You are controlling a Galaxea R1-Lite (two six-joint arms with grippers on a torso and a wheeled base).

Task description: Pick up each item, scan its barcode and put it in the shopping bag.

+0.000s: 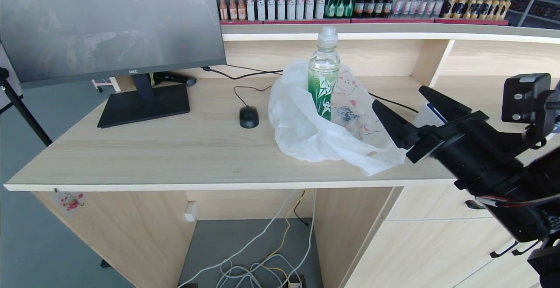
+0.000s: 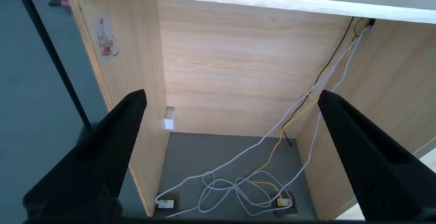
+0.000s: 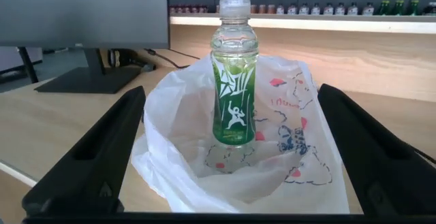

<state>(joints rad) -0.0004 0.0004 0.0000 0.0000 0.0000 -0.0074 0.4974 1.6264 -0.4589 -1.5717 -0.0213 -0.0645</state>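
Observation:
A clear bottle with a green label point(image 1: 324, 72) point(image 3: 234, 74) stands upright inside the white plastic shopping bag point(image 1: 306, 126) point(image 3: 272, 163) on the wooden counter. My right gripper point(image 1: 411, 110) point(image 3: 231, 156) hangs open just to the right of the bag, fingers pointing at it, with nothing between them. My left gripper point(image 2: 231, 156) is open and empty, low in front of the counter, facing the space beneath the desk with its cables point(image 2: 238, 183).
A monitor point(image 1: 109, 21) on a black stand sits at the counter's left, a black mouse point(image 1: 249, 116) in the middle. A white object point(image 1: 426, 115) lies behind my right gripper. Shelves of bottles point(image 1: 363, 5) line the back. The counter's front-left area is bare wood.

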